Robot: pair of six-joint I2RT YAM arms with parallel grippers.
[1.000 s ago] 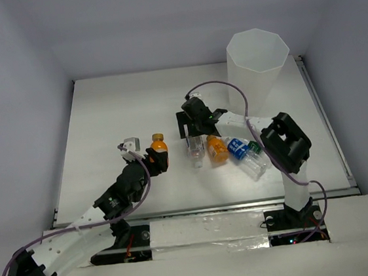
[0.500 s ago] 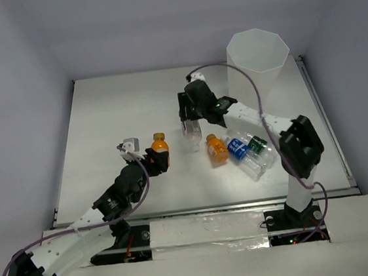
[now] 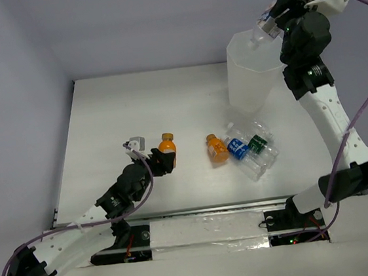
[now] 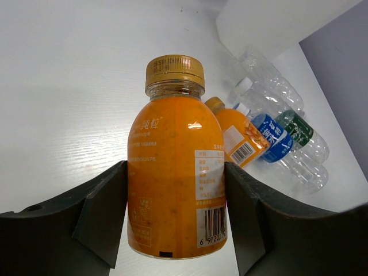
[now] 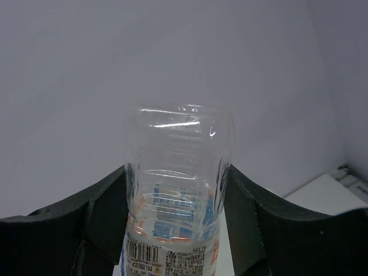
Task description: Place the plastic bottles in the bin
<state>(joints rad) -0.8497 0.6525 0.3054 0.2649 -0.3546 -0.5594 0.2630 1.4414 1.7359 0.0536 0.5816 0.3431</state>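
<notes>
white table (image 3: pixel 102 113) carries the upright bin (image 3: pixel 248 88) and, nearby, clustered bottles (image 3: pixel 238 147) lying flat.

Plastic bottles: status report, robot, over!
Left fingers clamp orange-filled plastic bottle. Right fingers hold clear plastic bottle over tall translucent white bin. Nothing blocking.

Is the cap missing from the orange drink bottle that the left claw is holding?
No, the left wrist view shows the orange-filled plastic bottle, held in the left gripper, with its ribbed gold cap on.
</notes>
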